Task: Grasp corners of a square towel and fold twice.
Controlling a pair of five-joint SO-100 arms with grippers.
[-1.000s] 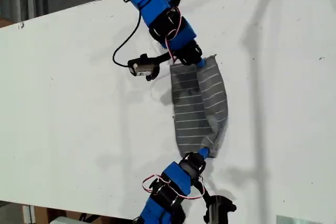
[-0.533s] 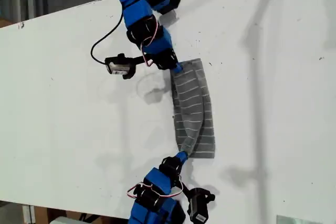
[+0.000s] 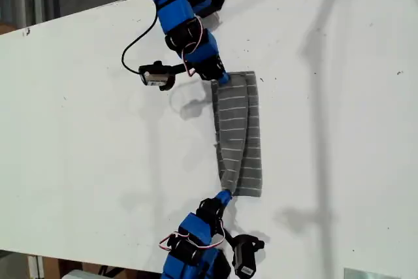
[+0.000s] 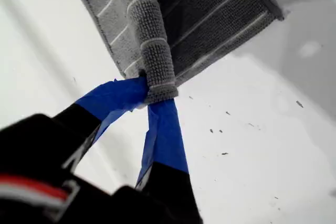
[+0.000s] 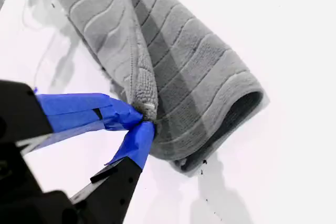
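Towel (image 3: pixel 245 135) lies folded into a long narrow strip on the white table (image 3: pixel 98 129), with an arm at each of its ends in the exterior view. My first gripper (image 4: pixel 149 95) has its blue-taped jaws pressed together on a rolled corner (image 4: pixel 160 85) of the cloth, and the rest of the striped fabric stretches away directly ahead of the tips. My second gripper (image 5: pixel 144 119) likewise pinches a bunched corner (image 5: pixel 146 95); from there the towel runs forward, its rounded fold resting on the table just beside the jaws.
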